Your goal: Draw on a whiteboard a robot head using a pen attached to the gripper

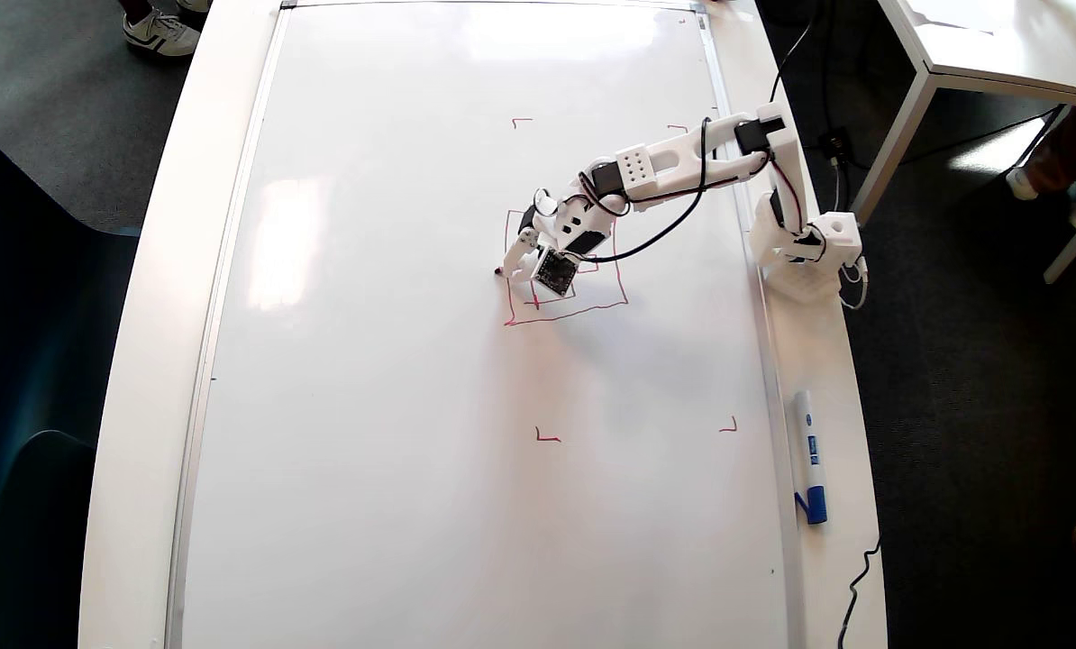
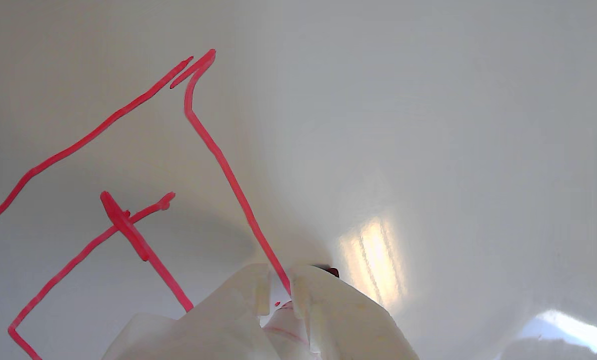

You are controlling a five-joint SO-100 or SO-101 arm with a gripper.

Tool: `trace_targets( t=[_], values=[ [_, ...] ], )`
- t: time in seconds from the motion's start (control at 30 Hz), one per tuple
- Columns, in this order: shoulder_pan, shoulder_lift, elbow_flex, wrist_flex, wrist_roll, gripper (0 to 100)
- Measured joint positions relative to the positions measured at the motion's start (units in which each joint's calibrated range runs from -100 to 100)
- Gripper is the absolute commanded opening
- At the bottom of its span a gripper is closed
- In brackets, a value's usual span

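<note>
- Overhead view, left to centre: we see the whiteboard [image 1: 367,361], glossy white with a thin silver frame, covering most of the desk [image 1: 141,361]. It lies flat, we judge so the arm can press straight down on it.
- Centre of the frame: the robot head [image 1: 565,311] is a thin red outline, roughly square, with shorter strokes inside, partly hidden under the arm.
- The gripper [image 1: 524,261] sits at the outline's left edge, its white printed fingers clamped on the pen [image 1: 500,269], whose dark tip meets the board beside the left line.
- Right edge of the desk: a blue-capped marker [image 1: 810,460] lies unused, well apart.
- Wrist view: the red strokes [image 2: 218,155] look wet and slightly wobbly; the jaws close round the pen body at bottom centre.
</note>
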Motion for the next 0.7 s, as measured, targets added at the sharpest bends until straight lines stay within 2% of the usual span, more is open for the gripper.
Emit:
trace_targets(
  t=[0.4, 0.7],
  values=[
    [0.0, 1.0, -1.2, 0.2, 0.0, 1],
    [0.1, 8.0, -11.1, 0.3, 0.0, 1]
  ],
)
